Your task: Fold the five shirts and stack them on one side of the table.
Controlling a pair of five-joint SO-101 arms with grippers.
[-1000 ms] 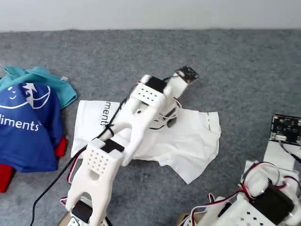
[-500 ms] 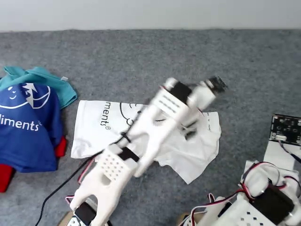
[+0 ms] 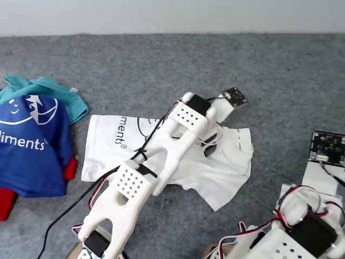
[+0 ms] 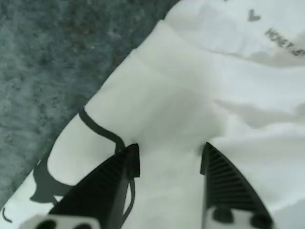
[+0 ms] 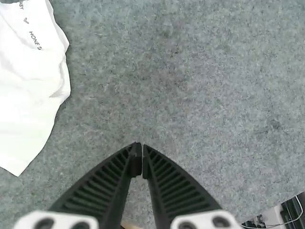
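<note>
A white shirt (image 3: 215, 162) with dark print lies partly folded and crumpled in the middle of the grey table. My left gripper (image 3: 211, 144) hangs low over its right half. In the left wrist view the left gripper (image 4: 169, 155) is open, with white cloth (image 4: 181, 95) under and between the fingers and nothing pinched. A blue shirt (image 3: 29, 145) lies at the left edge on top of a teal shirt (image 3: 70, 100) and a red shirt (image 3: 69, 168). My right gripper (image 5: 142, 160) is shut and holds nothing, above bare carpet, with the white shirt's edge (image 5: 28, 81) off to one side.
The right arm's wrist and wires (image 3: 302, 226) sit at the front right corner. A cable (image 3: 59, 218) trails from the left arm along the front. Grey carpet (image 3: 178, 65) stretches across the back and the right side.
The left arm swung to the right across the white shirt, then came back a little to the left. The right arm kept still.
</note>
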